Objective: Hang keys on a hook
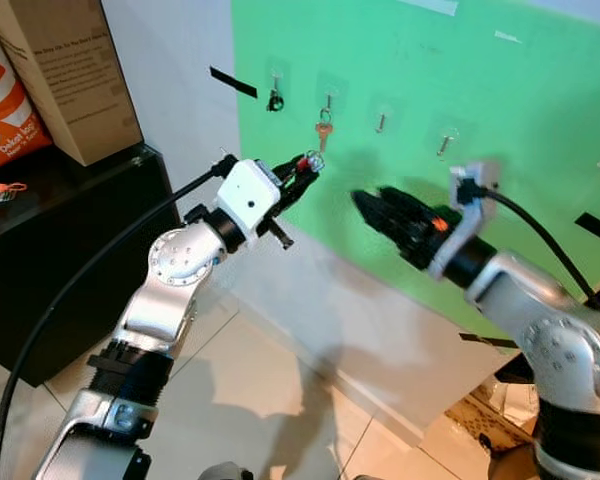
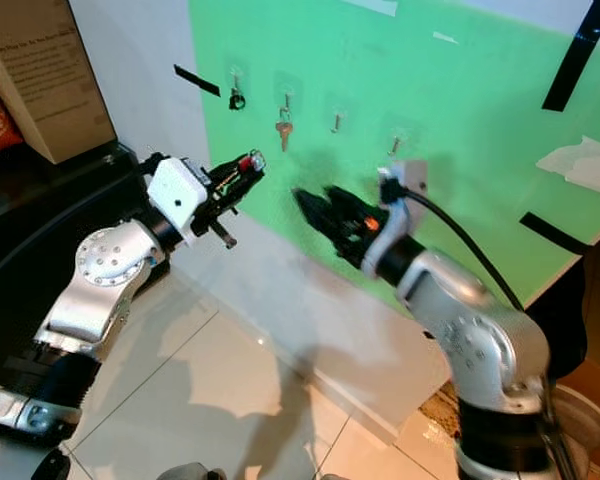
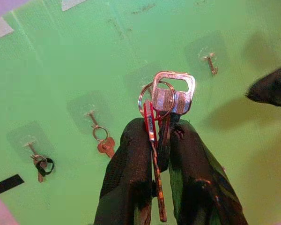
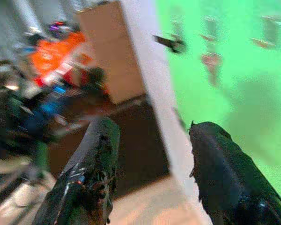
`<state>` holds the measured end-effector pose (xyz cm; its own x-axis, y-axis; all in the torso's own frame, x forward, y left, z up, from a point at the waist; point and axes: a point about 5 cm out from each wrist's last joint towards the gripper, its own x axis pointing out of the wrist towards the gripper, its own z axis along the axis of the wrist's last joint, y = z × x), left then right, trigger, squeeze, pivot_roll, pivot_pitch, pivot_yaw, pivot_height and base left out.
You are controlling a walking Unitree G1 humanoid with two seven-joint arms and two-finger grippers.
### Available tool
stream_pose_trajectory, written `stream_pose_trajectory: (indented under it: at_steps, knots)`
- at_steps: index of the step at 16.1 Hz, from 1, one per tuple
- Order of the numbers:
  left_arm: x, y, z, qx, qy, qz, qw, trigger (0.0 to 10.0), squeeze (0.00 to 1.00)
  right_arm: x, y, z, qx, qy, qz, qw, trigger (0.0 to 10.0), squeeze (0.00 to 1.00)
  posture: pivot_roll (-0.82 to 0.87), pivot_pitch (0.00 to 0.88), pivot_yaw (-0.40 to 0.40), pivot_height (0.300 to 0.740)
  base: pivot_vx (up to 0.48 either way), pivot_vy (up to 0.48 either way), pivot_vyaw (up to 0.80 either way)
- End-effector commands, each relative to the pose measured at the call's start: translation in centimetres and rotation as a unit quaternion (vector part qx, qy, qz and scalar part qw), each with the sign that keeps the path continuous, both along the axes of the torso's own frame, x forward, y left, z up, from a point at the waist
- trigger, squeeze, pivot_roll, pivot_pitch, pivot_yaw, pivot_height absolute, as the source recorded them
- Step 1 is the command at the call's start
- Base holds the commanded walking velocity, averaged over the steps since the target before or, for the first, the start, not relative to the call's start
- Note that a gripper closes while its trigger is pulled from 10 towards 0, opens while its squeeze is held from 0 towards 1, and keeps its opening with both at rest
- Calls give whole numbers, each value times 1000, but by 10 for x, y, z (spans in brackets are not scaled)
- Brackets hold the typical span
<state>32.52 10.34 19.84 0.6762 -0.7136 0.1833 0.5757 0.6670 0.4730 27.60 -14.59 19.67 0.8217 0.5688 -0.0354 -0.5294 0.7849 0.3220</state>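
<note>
Landmark: green board (image 1: 480, 120) on the white wall, carrying a row of four small hooks.

Item 1. Keys (image 3: 171, 96): silver key with a slotted head, on a ring, with a red tag alongside. Held in front of the board, below the row of hooks and beneath the copper-key hook. The silver key's head and the ring stand clear beyond the fingertips, pointing toward the board; the long axis runs along the fingers, the shafts passing back down between them.

Item 2. Left gripper (image 1: 302, 172): raised before the board, fingers (image 3: 131, 159) closed on the keys, one finger on each side of the shafts.

Item 3. Right gripper (image 1: 375, 208): held up near the board, below the two bare hooks. Its fingers (image 4: 91, 159) stand apart with nothing between them; that wrist view is blurred.

Item 4. Hooks on the board, from the cabinet end: first carries a dark key (image 1: 275, 100); second carries a copper key (image 1: 323, 130) hanging on a ring; third hook (image 1: 381, 122) bare; fourth hook (image 1: 444, 143) bare.

Item 5. Black cabinet (image 1: 70, 260), beside the board against the wall, bearing a cardboard box (image 1: 75, 70).
</note>
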Motion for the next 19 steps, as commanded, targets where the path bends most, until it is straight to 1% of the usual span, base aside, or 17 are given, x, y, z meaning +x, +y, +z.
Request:
stream_pose_trajectory:
  at_steps: [1,3,4,6,7,8,9,10,11,12,13,14,15,16,17,18,19]
  knots:
    - [7,-7,3,13,5,-14,1000,0,0,-3,-12,0,-22,-6,-47,999,10000,1000,-111,0,-34,740,0,0,0]
    - [13,-15,3,16,13,-22,1000,0,0,-9,-17,-3,-33,-4,-68,997,10000,1000,-130,0,-23,740,0,0,0]
    - [20,-22,5,14,19,-28,999,0,0,-14,-16,-4,-38,-5,-76,996,10000,0,-144,0,-17,740,0,0,0]
    - [34,-31,9,10,28,-23,999,0,0,-20,-14,-7,-49,-6,-97,994,10000,0,-161,0,-8,740,0,0,0]
    - [37,-33,10,10,29,-21,999,0,0,-20,-13,-7,-53,-8,-105,993,10000,0,-164,0,-6,740,0,0,0]
    - [40,-37,13,1,31,-16,999,0,0,-20,-11,-8,-72,-19,-129,989,10000,0,-176,0,9,740,0,0,0]
    - [40,-38,12,-4,33,-15,999,0,0,-21,-10,-8,-78,-21,-138,987,10000,0,-174,0,13,740,0,0,0]
    - [39,-37,8,-14,35,-5,999,0,0,-23,-10,-12,-111,-31,-160,980,10000,0,-170,0,17,740,0,0,0]
    - [32,-32,-1,-11,28,3,1000,0,0,-27,-10,-22,-112,-24,-183,976,10000,0,-162,0,28,740,0,0,0]
    - [17,-25,-10,-9,23,13,1000,0,0,-33,-12,-35,-106,-7,-205,973,10000,0,-152,0,33,740,0,0,0]
    - [5,-19,-15,-12,19,21,1000,0,0,-37,-11,-43,-104,1,-215,971,10000,0,-143,0,34,740,0,0,0]
    - [-4,-12,-18,-22,15,36,999,2745,0,-40,-11,-48,-105,7,-223,969,10000,0,-137,0,36,740,0,0,0]
    - [-10,-7,-19,-32,11,50,998,9922,0,-41,-11,-51,-109,12,-230,967,10000,0,-136,0,40,740,0,0,0]
    - [-24,4,-27,-39,37,80,995,10000,0,-43,-16,-57,-111,21,-258,960,10000,0,-129,0,39,740,0,0,0]
    - [-34,9,-29,-38,40,90,994,10000,0,-44,-23,-61,-113,24,-285,952,10000,0,-119,0,39,740,0,0,0]
    - [-38,12,-30,-43,41,98,993,10000,0,-44,-25,-64,-110,28,-292,950,10000,0,-112,0,42,740,0,0,0]
    - [-40,17,-33,-47,48,116,991,10000,0,-45,-27,-69,-107,33,-296,949,10000,0,-114,0,48,740,0,0,-800]
